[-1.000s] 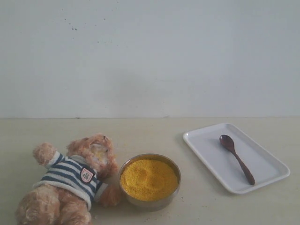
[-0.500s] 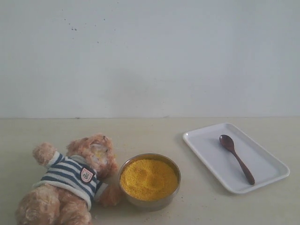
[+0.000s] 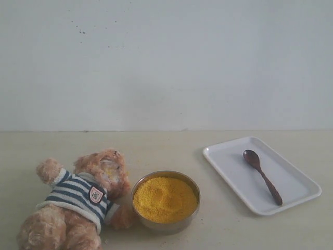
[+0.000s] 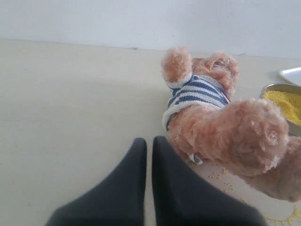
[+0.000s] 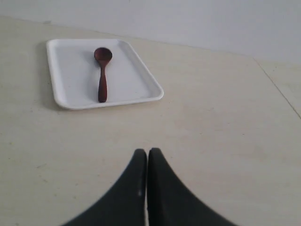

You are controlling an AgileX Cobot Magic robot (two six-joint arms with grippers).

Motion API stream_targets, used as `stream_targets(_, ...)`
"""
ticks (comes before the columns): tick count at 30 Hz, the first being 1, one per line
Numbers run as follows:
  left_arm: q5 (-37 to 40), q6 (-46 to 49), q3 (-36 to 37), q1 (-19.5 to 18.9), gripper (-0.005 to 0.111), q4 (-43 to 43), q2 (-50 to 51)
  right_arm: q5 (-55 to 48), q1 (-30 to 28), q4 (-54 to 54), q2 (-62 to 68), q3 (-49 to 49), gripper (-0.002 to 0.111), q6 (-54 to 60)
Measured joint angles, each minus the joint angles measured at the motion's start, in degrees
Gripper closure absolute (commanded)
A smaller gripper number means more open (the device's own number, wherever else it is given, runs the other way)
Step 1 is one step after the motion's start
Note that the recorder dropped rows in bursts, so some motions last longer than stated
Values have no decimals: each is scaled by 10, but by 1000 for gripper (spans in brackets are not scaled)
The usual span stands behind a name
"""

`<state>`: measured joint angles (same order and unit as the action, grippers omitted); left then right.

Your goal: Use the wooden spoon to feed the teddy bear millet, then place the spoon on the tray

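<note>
Closed and empty, the left fingers [image 4: 127, 188] and right fingers [image 5: 164, 188] hover over the tabletop. At its front-left corner the fluffy light-brown teddy bear [image 3: 78, 200] lies against the round steel bowl [image 3: 166, 226] of yellow millet [image 3: 165, 199], stray grains [image 4: 221, 175] beside it. Farther back, toward the right edge, the dark wooden spoon [image 3: 263, 176] lies on the white rectangular tray [image 3: 229, 156]; the task looks finished.

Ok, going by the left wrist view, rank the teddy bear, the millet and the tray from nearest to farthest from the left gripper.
1. teddy bear: lying close beside the shut left gripper, legs toward it.
2. millet: in the steel bowl, just beyond the bear.
3. tray: farthest, only a corner showing past the bowl.
</note>
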<state>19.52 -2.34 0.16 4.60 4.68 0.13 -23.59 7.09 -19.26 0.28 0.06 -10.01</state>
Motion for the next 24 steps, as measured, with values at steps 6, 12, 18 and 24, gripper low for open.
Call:
stream_targets(6, 0, 0, 0, 0, 103, 0, 0, 9, -49, 130, 0, 0, 108, 120)
stream_targets(12, 0, 0, 0, 0, 103, 0, 0, 9, -72, 126, 0, 0, 108, 129)
stream_targets(18, 0, 0, 0, 0, 103, 0, 0, 9, -75, 124, 0, 0, 108, 131)
stream_targets(24, 0, 0, 0, 0, 103, 0, 0, 9, -76, 123, 0, 0, 108, 134)
